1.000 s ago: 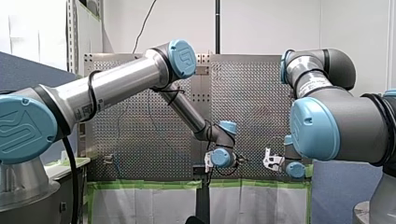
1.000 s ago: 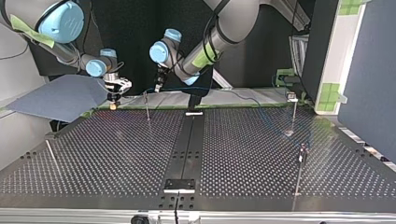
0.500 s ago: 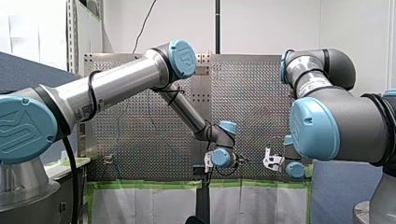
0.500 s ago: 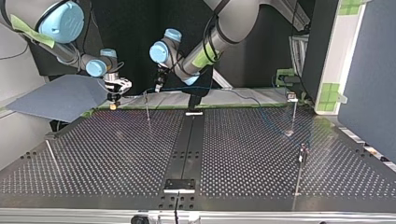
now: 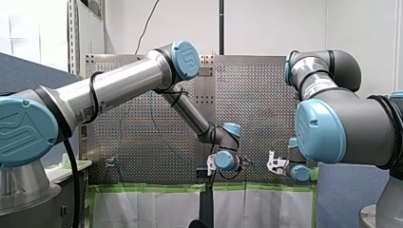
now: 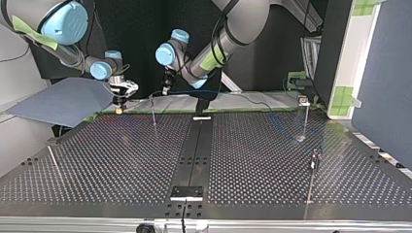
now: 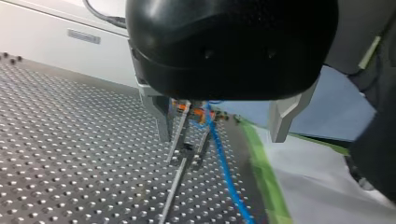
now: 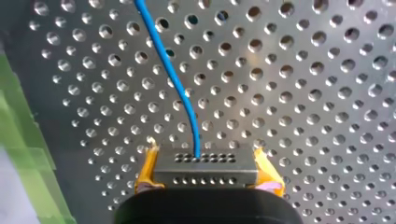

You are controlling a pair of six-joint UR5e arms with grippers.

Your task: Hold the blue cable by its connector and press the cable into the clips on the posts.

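In the right wrist view my right gripper [image 8: 205, 181] is shut, its yellow pads [image 8: 145, 172] clamping a grey connector [image 8: 205, 164] with rows of small holes. The blue cable [image 8: 173, 79] leaves the connector and runs ahead over the perforated plate. My left gripper [image 7: 219, 137] is open, and its metal fingers [image 7: 161, 119] straddle a thin post [image 7: 180, 161] with an orange-marked clip [image 7: 198, 113]. The cable [image 7: 224, 163] passes that clip between the fingers. In the top view my right gripper [image 6: 120, 97] hangs at the far left edge, and my left gripper [image 6: 165, 89] is over the post [image 6: 153, 111].
More thin posts stand at the top view's right [image 6: 306, 116], at its near right [image 6: 312, 172] and at its near left [image 6: 53, 162]. Green tape [image 6: 340, 99] lines the table's far edge. A grey sheet [image 6: 58, 102] lies beside my right gripper.
My right gripper has shifted slightly toward my left gripper, still holding the connector. My left arm has not visibly moved.
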